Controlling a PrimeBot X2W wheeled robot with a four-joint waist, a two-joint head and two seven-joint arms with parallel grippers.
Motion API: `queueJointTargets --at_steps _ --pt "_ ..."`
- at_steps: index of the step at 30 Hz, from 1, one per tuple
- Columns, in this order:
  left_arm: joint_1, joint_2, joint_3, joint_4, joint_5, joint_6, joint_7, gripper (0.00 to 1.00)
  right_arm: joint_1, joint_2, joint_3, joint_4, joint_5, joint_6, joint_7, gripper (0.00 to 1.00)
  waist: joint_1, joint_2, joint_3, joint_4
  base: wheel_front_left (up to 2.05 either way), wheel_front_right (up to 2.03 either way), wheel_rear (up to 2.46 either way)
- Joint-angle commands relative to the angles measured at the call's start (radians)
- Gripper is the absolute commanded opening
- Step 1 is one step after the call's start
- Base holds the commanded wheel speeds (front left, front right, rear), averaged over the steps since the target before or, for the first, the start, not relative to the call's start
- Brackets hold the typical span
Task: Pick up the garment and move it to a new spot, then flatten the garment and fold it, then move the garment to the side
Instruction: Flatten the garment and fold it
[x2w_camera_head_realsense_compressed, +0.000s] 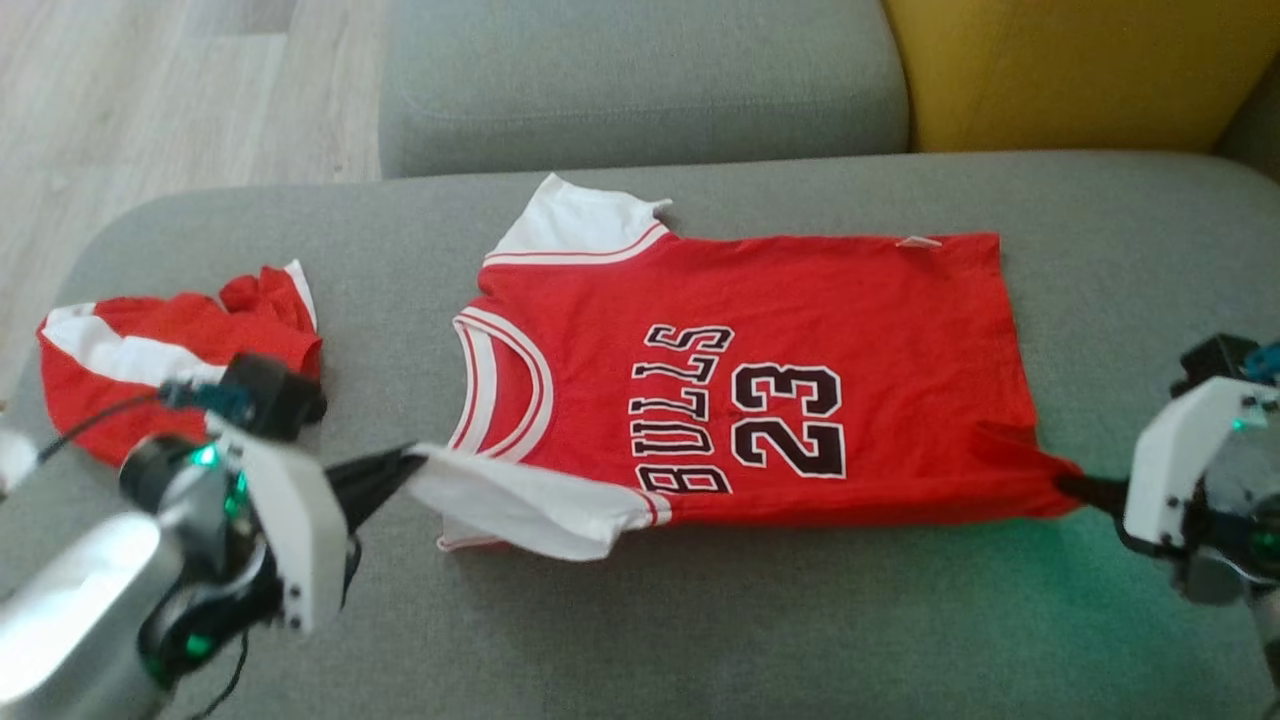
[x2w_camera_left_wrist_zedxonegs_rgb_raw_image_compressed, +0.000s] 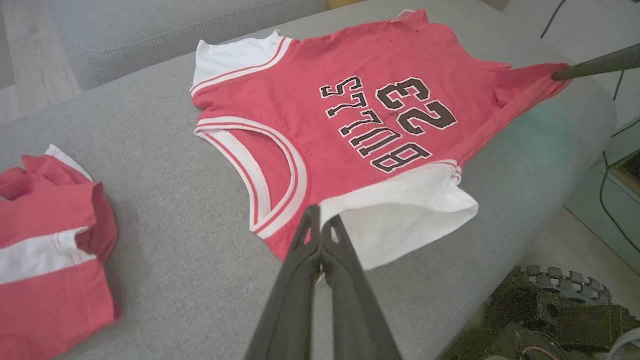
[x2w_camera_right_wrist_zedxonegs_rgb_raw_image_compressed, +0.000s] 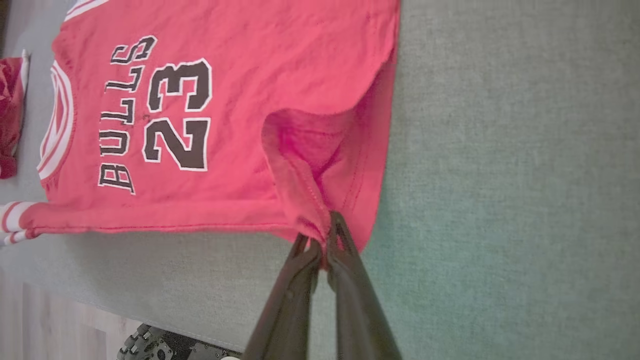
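The garment (x2w_camera_head_realsense_compressed: 760, 350) is a red jersey with white sleeves and black "BULLS 23" lettering, spread across the grey sofa seat (x2w_camera_head_realsense_compressed: 700, 620). My left gripper (x2w_camera_head_realsense_compressed: 412, 458) is shut on the near white sleeve (x2w_camera_head_realsense_compressed: 520, 505), lifting it slightly; in the left wrist view the gripper (x2w_camera_left_wrist_zedxonegs_rgb_raw_image_compressed: 320, 220) pinches that sleeve (x2w_camera_left_wrist_zedxonegs_rgb_raw_image_compressed: 405, 215). My right gripper (x2w_camera_head_realsense_compressed: 1072, 482) is shut on the near hem corner, and in the right wrist view the gripper (x2w_camera_right_wrist_zedxonegs_rgb_raw_image_compressed: 325, 232) bunches the red fabric (x2w_camera_right_wrist_zedxonegs_rgb_raw_image_compressed: 310, 145) into a fold. The jersey (x2w_camera_left_wrist_zedxonegs_rgb_raw_image_compressed: 360, 105) is stretched between both grips.
A second red and white garment (x2w_camera_head_realsense_compressed: 170, 340) lies crumpled at the seat's left end, seen also as a garment (x2w_camera_left_wrist_zedxonegs_rgb_raw_image_compressed: 50, 245) in the left wrist view. The sofa back cushion (x2w_camera_head_realsense_compressed: 640, 80) and a yellow cushion (x2w_camera_head_realsense_compressed: 1080, 70) sit behind. Wooden floor (x2w_camera_head_realsense_compressed: 150, 90) lies at the far left.
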Motion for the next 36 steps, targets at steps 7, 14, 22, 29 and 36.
queueJointTargets --at_steps 7,14,22,29,36 --pt "-0.24 -0.051 0.012 0.121 0.043 -0.007 -0.016 0.0 -0.165 0.007 0.046 0.019 -0.055 -0.001 -0.071 0.0 0.0001 0.0 0.09 -0.019 0.0 0.0 0.0" --pt "-0.365 -0.099 -0.024 0.242 0.066 -0.008 -0.07 0.0 -0.259 0.02 0.066 0.102 -0.096 -0.001 -0.134 0.0 0.0001 0.0 0.155 -0.035 0.0 0.0 0.0" --pt "-0.442 -0.151 -0.091 0.385 0.068 -0.008 -0.134 1.0 -0.326 0.052 0.107 0.19 -0.116 -0.001 -0.188 0.98 0.0001 0.0 0.2 -0.05 0.0 0.0 0.0" --pt "-0.48 -0.213 -0.071 0.509 0.103 0.03 -0.288 1.0 -0.361 0.055 0.104 0.214 -0.114 -0.001 -0.37 1.0 0.0001 0.0 0.208 -0.044 0.0 0.0 0.0" --pt "-0.447 -0.275 0.047 0.594 0.048 0.128 -0.512 1.0 -0.341 0.034 0.112 0.205 -0.119 -0.001 -0.634 1.0 0.0001 0.0 0.141 -0.042 0.0 0.0 0.0"
